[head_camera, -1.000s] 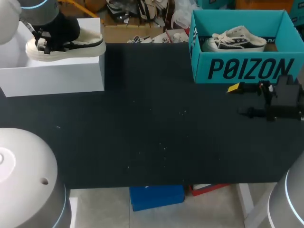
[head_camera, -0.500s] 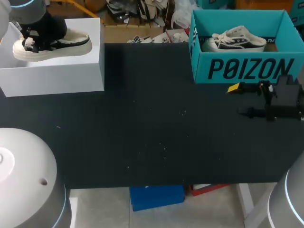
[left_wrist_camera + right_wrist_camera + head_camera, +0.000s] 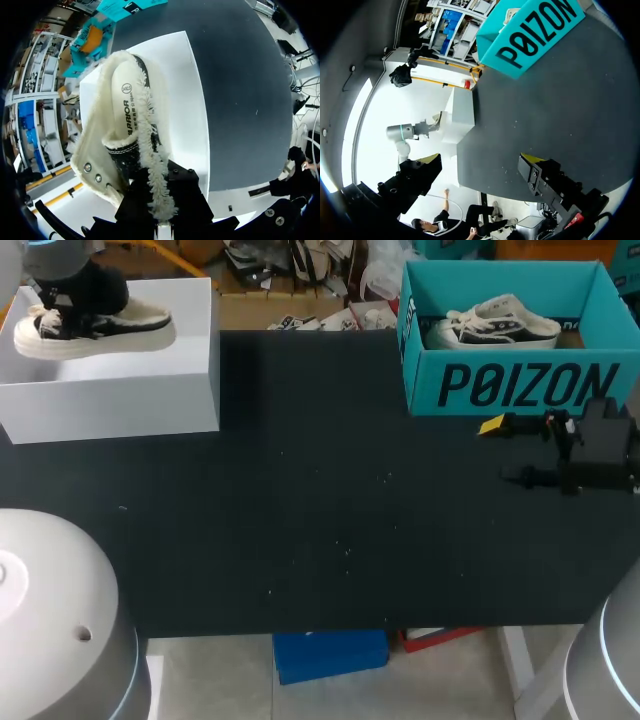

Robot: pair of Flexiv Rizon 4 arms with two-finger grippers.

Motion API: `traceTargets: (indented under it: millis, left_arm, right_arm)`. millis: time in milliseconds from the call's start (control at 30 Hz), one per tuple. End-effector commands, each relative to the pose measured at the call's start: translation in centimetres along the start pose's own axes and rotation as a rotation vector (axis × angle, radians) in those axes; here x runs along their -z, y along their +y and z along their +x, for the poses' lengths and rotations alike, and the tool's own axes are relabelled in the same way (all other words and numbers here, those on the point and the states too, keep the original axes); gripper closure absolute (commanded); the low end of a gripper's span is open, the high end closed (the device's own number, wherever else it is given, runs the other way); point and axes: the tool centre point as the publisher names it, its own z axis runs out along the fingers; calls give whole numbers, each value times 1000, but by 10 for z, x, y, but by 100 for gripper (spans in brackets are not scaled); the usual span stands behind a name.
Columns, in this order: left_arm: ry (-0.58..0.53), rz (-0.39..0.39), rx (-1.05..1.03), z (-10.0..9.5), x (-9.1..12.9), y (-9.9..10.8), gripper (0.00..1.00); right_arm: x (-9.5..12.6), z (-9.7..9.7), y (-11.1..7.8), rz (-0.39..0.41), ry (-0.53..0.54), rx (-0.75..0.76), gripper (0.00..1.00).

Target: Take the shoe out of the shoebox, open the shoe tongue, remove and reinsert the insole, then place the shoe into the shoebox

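Shoe [image 3: 112,330] over white shoebox [image 3: 120,392] — black table [image 3: 320,520]

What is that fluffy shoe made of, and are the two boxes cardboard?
Black-and-cream shoe: shaggy cream pile around its opening, probably fleece or faux shearling; thick pale sole looks like matte rubber. Plain white box and teal printed box: thin, flat, matte walls, likely cardboard, though I can't be sure of the white one.

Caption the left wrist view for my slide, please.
Left gripper shut on the fleece-lined shoe, over the white shoebox.
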Motion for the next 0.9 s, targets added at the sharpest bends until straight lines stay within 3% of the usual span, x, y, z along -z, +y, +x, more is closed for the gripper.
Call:
traceTargets:
  millis: [33, 333, 900]
  left_arm:
    - [20, -4, -17, -12, -17, -8, 100]
    - [41, 21, -22, 4, -41, -25, 100]
    - [86, 43, 8, 26, -79, -15, 100]
  right_arm:
    - [-1, 1, 0, 0, -2, -1, 0]
    - [-1, 1, 0, 0, -2, -1, 0]
    - [-1, 1, 0, 0, -2, -1, 0]
